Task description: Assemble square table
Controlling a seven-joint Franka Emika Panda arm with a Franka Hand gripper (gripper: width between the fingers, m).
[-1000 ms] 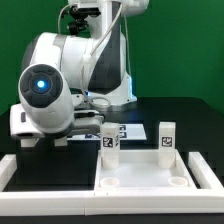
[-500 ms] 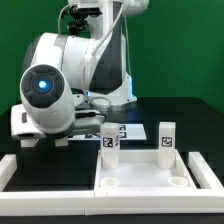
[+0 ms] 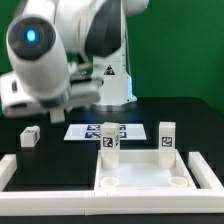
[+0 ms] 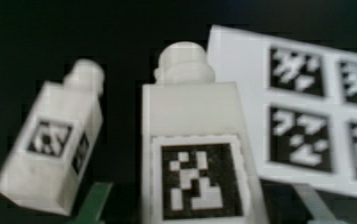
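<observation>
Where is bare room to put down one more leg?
Bare black table lies between the loose leg and the tabletop; also at the exterior view's right, behind the right upright leg. Crowded: marker board behind the left upright leg.

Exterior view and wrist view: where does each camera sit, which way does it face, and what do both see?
Exterior view: off the arm, low in front of the table, facing across the square tabletop and two upright legs toward the arm, whose white links fill the upper part.
Wrist view: on the wrist, facing two tagged legs close up; the gripper's fingers show at the bottom edge.
Shared: the marker board and tagged legs.
</observation>
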